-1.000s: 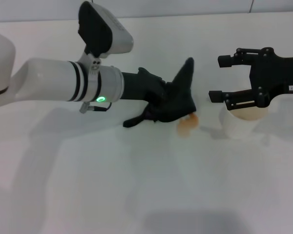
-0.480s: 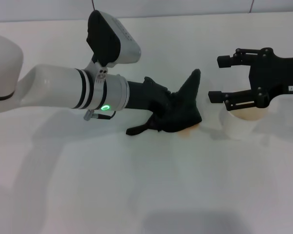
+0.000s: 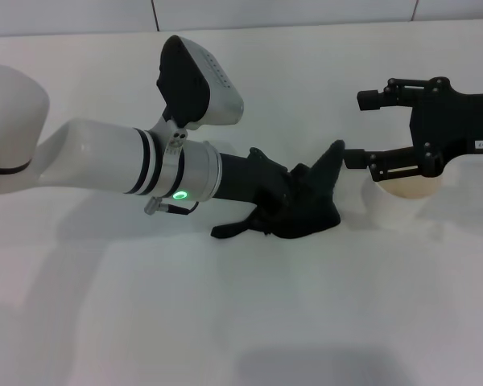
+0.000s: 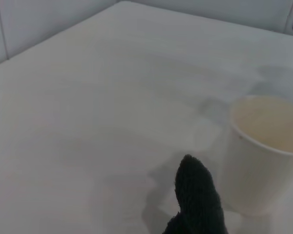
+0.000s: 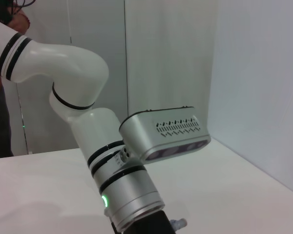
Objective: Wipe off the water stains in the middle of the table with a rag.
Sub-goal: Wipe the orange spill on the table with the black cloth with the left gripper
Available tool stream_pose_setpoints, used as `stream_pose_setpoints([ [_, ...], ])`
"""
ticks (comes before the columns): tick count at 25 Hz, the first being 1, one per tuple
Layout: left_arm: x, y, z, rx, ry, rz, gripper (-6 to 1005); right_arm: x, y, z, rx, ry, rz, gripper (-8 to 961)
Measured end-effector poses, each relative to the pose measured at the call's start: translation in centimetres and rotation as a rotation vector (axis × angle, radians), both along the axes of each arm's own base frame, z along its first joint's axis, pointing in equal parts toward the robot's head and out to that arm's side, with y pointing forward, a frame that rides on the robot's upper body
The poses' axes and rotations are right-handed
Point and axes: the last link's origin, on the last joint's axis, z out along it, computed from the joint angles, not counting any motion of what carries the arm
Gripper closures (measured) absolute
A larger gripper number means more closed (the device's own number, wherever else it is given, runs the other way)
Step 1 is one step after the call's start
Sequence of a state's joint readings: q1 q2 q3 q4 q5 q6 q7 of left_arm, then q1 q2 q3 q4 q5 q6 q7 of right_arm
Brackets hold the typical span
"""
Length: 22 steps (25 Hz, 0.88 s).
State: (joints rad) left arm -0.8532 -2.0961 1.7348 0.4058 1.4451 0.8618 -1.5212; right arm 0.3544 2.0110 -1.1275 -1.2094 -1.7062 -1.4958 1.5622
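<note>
Black cloth sits bunched on the white bench (image 3: 241, 322) near its middle: this is the rag (image 3: 310, 211), pressed down onto the surface by the left gripper (image 3: 286, 201), whose jaws are buried in the folds and closed on the fabric. One pointed corner of the rag stands up toward the right, its tip close to the lower finger of the right gripper (image 3: 362, 129), and another flap trails out flat toward the left, under the dark wrist section. The left arm (image 3: 105, 157) reaches in from the left edge across the bench, white with black rings, a green light glowing on its underside, and a camera housing (image 3: 201, 80) angled up from the wrist. No orange-brown water stains show anywhere; the rag covers the patch of bench just left of the cup, so whether any liquid lies beneath cannot be told. A white paper cup (image 3: 401, 199) stands upright just to the right of the rag, apart from it by a narrow strip of bench. The right gripper hangs above that cup, jaws spread wide and holding nothing, one finger over the cup's rim and the other farther back. In the left wrist view the raised tip of the rag (image 4: 198, 202) stands dark beside the cup (image 4: 263, 156), whose inside looks pale cream.
</note>
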Motion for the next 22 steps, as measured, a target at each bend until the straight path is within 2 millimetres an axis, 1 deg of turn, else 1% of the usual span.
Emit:
stream_pose_setpoints([
  [9,0.2,-0.5,-0.1,-0.033,-0.006,-0.016,913,0.0,0.0,0.0,0.001,0.002,0.002,98],
  [22,-0.2,1.8,0.9,0.087,0.043,-0.02,910,0.0,0.0,0.0,0.001,0.003,0.0,98],
])
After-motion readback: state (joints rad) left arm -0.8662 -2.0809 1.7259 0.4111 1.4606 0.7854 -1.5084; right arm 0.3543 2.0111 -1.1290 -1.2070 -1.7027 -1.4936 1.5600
